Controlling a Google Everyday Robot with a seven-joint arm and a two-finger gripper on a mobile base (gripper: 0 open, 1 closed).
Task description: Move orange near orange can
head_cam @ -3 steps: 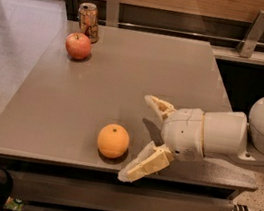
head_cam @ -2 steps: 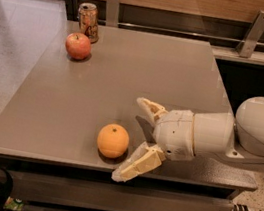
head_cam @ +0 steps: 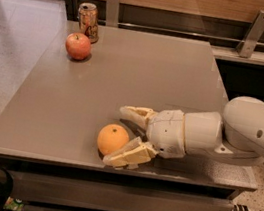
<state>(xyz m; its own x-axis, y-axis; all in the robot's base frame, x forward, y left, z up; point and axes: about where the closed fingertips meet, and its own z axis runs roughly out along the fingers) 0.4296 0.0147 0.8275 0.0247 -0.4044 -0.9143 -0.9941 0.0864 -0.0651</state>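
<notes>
gripper (head_cam: 116, 136) hovering low over table (head_cam: 142, 74) front, fingers (head_cam: 131, 154) closing but still partly open, holding nothing | orange (head_cam: 112, 139) sitting between them near front edge | orange can (head_cam: 88, 21) standing at far-left corner, just beside apple (head_cam: 78, 46)

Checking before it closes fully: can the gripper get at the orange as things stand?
Probably yes: the open gripper lies low near the table's front edge, the orange partly between its fingers, nothing else in the way.

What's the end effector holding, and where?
Nothing yet. The end effector is open near the table's front edge, its fingers on either side of the orange.
</notes>
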